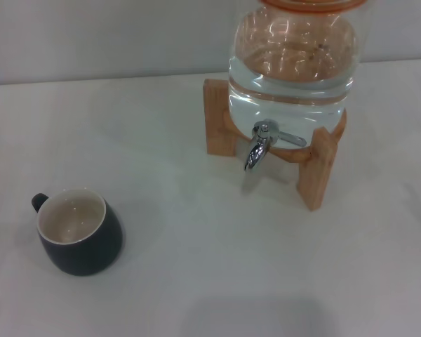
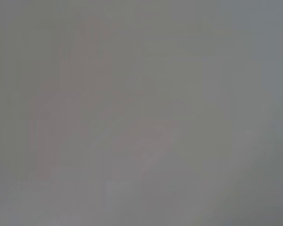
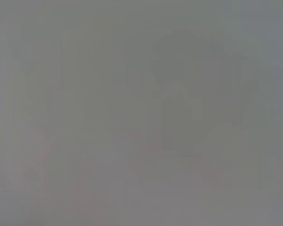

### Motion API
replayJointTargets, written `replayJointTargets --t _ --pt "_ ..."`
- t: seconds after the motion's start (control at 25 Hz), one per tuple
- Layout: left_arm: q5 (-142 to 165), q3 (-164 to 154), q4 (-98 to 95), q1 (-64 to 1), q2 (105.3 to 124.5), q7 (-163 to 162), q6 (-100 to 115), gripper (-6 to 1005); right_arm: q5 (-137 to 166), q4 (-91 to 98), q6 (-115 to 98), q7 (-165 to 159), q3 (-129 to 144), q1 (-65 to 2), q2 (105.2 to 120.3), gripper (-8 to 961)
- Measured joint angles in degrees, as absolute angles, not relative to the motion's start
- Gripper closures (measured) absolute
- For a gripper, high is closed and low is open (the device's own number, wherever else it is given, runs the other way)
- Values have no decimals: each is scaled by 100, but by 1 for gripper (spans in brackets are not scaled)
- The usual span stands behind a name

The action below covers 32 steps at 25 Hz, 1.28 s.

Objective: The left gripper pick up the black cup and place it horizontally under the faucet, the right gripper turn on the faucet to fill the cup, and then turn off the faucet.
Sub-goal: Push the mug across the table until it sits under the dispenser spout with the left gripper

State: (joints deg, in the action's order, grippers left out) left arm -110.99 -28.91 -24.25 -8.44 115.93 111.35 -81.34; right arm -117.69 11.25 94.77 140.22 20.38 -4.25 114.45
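The black cup [image 1: 78, 235] stands upright on the white table at the front left, cream inside showing, its small handle pointing back left. The chrome faucet [image 1: 262, 142] sticks out of a clear water jar [image 1: 292, 63], its spout curving down and its flat lever pointing right. The space under the spout holds nothing. Neither gripper shows in the head view. Both wrist views show only a plain grey blur with no fingers.
The water jar rests on a wooden stand [image 1: 316, 165] at the back right. The white table [image 1: 210, 267] stretches between the cup and the stand. A pale wall runs along the back.
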Motion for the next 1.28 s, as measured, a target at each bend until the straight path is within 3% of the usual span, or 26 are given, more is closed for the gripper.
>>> replayJointTargets --t 0.48,0.64,0.92,1.28 --pt "-11068 -2895 -2425 -830 11587 11104 -8255 135 -11768 1125 9500 13991 2031 -404 11422 94" --pt "-10811 -2937 -2427 -826 11434 10842 -8378 140 -11769 1125 9504 13987 2031 -395 11405 94" --pt "-9777 -2908 -2828 -814 10968 9989 -9119 149 -11768 1125 9503 13983 2022 -373 11366 93" --pt "-7949 -2899 -3270 -981 10591 9337 -9262 161 -11768 1125 9479 14014 2027 -385 11383 93"
